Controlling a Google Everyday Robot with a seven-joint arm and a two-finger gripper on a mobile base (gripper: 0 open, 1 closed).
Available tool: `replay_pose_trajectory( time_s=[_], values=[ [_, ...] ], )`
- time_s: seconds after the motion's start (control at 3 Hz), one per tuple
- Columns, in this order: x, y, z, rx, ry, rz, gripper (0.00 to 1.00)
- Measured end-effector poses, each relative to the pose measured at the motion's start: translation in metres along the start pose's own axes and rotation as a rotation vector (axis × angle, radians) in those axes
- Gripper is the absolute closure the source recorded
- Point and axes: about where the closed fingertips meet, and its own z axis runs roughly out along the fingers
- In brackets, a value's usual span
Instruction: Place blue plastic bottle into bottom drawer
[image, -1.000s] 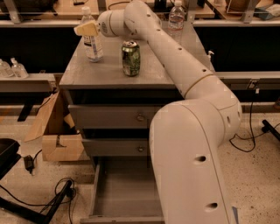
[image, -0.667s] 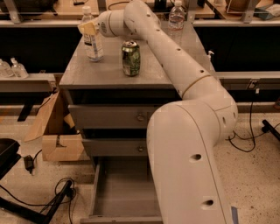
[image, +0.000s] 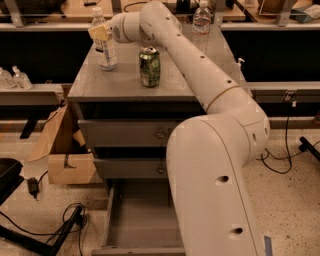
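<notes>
The blue plastic bottle (image: 105, 50), clear with a white cap and a pale label, stands upright at the back left of the grey cabinet top (image: 125, 82). My gripper (image: 100, 33) is at the bottle's upper part, right against its neck and shoulder, reaching in from the right. The bottom drawer (image: 142, 220) is pulled open below, a shallow grey tray with nothing visible in it; my arm hides its right part.
A green can (image: 150, 66) stands right of the bottle. A second clear bottle (image: 201, 20) stands at the back right. The two upper drawers (image: 125, 132) are shut. A cardboard box (image: 65, 150) and cables (image: 60, 225) lie on the floor at the left.
My gripper has edged slightly right, closer onto the bottle's upper part. The bottle and the can have stayed in place.
</notes>
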Motion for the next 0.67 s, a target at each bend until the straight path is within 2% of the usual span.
replay_pose_trajectory(
  time_s=[0.33, 0.67],
  values=[
    [0.001, 0.001, 0.001, -0.002, 0.001, 0.0, 1.0],
    [-0.01, 0.001, -0.012, 0.024, 0.015, -0.035, 1.0]
  ],
)
